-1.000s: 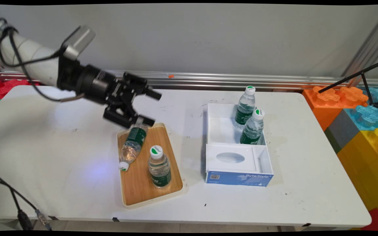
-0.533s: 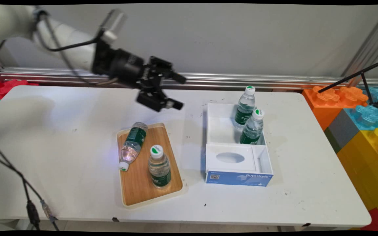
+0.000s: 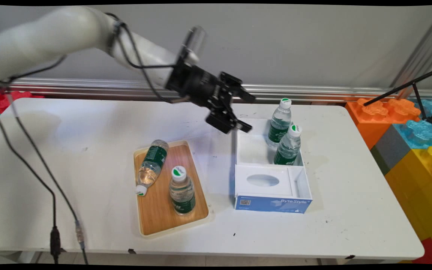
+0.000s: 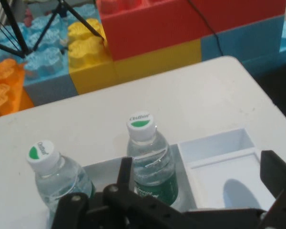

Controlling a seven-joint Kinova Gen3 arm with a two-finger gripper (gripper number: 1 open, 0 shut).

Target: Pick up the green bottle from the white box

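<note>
The gripper [image 3: 248,112] hangs in the air over the far left corner of the white box [image 3: 272,187], its two fingers spread wide apart and holding nothing. It touches no object.

Inside the box's larger far compartment stand two water bottles, upright and just beside each other — the back bottle [image 3: 280,122] against the far right corner, the front bottle [image 3: 288,145] along the right wall. The left part of that compartment is bare floor. In the hand view the front bottle [image 4: 149,157] shows between the fingers and the back bottle [image 4: 57,174] off to the left.

Well to the left of the box lies a wooden tray [image 3: 156,217] with one bottle lying on its side [image 3: 150,167], its cap reaching past the tray's left rim, and one upright bottle [image 3: 181,191] near the right rim.

The table [image 3: 351,225] is open on the right of the box, up to its edge — coloured blocks [image 3: 407,127] stand beyond it.
</note>
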